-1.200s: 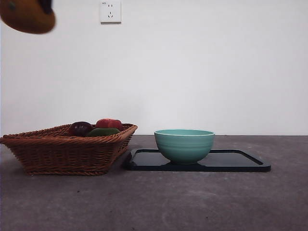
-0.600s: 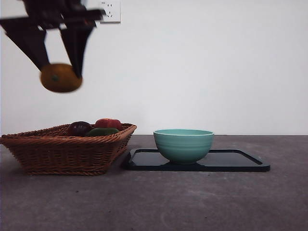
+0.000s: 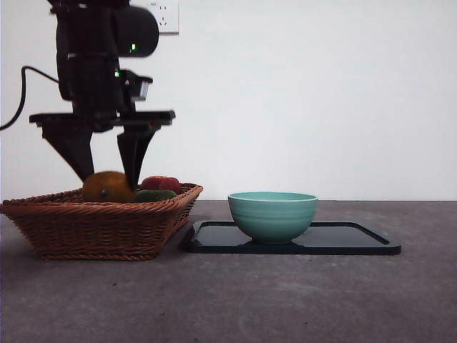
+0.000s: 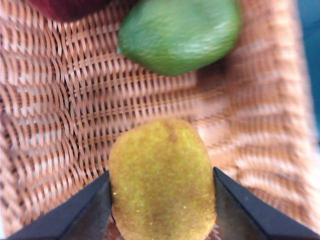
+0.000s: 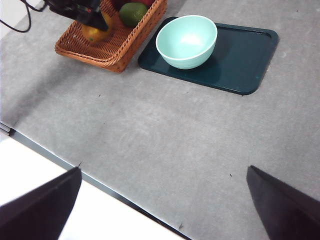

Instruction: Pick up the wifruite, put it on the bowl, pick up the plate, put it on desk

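Two black jaws of the left gripper (image 4: 162,200) are clamped on the wifruite (image 4: 162,180), one jaw against each long side of the fruit. From the front, the left gripper (image 3: 107,182) hangs from a dark arm coming down from above, with the wifruite (image 3: 107,187) held low, its lower part inside the wicker basket (image 3: 100,229), behind the front rim. Woven basket floor shows directly beneath the fruit in the left wrist view, and a green fruit (image 4: 180,35) lies near it, apart from it. A red fruit (image 3: 161,184) sits in the basket beside the green fruit (image 3: 152,195). To the side of the basket, the bowl (image 3: 273,216) stands upright on a dark tray (image 3: 357,239) that rests flat on the desk (image 3: 228,300); the bowl's inside (image 5: 187,37) holds nothing. The right gripper (image 5: 165,200) hangs high over bare desk (image 5: 150,130), well apart from every item, its jaws spread wide and holding nothing.
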Action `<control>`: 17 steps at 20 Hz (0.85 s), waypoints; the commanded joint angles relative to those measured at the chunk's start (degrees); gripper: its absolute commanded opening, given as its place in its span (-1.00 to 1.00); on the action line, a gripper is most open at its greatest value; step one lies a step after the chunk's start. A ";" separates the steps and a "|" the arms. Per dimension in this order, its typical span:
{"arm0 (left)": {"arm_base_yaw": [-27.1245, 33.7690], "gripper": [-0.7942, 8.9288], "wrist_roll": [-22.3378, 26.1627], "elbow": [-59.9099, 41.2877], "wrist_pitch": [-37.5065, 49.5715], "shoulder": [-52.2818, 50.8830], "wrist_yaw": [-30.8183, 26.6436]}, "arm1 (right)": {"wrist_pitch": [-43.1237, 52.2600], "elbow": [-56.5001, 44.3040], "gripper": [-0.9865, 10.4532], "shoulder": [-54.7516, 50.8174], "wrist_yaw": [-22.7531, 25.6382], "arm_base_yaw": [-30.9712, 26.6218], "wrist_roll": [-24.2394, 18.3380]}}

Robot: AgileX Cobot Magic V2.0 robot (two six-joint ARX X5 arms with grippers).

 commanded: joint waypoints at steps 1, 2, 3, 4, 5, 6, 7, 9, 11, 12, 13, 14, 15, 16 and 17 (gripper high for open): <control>0.26 -0.33 1.18 0.79 0.72 2.75 0.83 | 0.50 0.55 0.15 0.11 0.02 0.42 0.59; 0.42 -0.33 1.22 0.79 0.92 3.39 1.88 | 0.50 0.55 0.15 0.11 0.02 0.39 0.61; 0.63 -0.33 1.42 0.79 0.96 3.89 3.34 | 0.50 0.55 0.15 0.11 0.00 0.42 0.61; 0.68 -0.33 1.38 0.79 0.98 4.33 3.61 | 0.50 0.55 0.15 0.11 0.00 0.39 0.61; 0.68 -0.33 1.40 0.79 0.98 4.59 3.61 | 0.50 0.55 0.15 0.11 0.00 0.39 0.61; 0.66 -0.33 1.64 0.79 1.22 4.83 3.58 | 0.50 0.55 0.15 0.11 0.00 0.39 0.63; 0.66 -0.33 1.79 0.79 1.33 4.87 3.58 | 0.52 0.55 0.15 0.11 0.00 0.39 0.63; 0.68 -0.33 2.05 0.79 1.40 4.94 3.56 | 0.50 0.55 0.15 0.11 0.00 0.39 0.63; 0.72 -0.33 2.73 0.79 1.38 4.96 3.54 | 0.52 0.55 0.15 0.11 0.02 0.39 0.63; 0.72 -0.33 2.80 0.79 1.31 4.96 3.54 | 0.52 0.55 0.15 0.11 0.02 0.39 0.63; 0.72 -0.33 2.80 0.79 1.20 4.96 3.54 | 0.52 0.55 0.15 0.11 0.00 0.39 0.63; 0.72 -0.32 2.82 0.79 1.07 4.96 3.54 | 0.52 0.55 0.15 0.11 0.00 0.39 0.63; 0.72 -0.32 2.80 0.79 0.90 4.96 3.54 | 0.52 0.55 0.15 0.11 0.00 0.39 0.63; 0.72 -0.30 2.80 0.79 0.72 4.96 3.54 | 0.52 0.55 0.15 0.11 0.00 0.39 0.63; 0.72 -0.24 2.78 0.79 0.59 4.96 3.54 | 0.52 0.55 0.15 0.11 0.00 0.39 0.63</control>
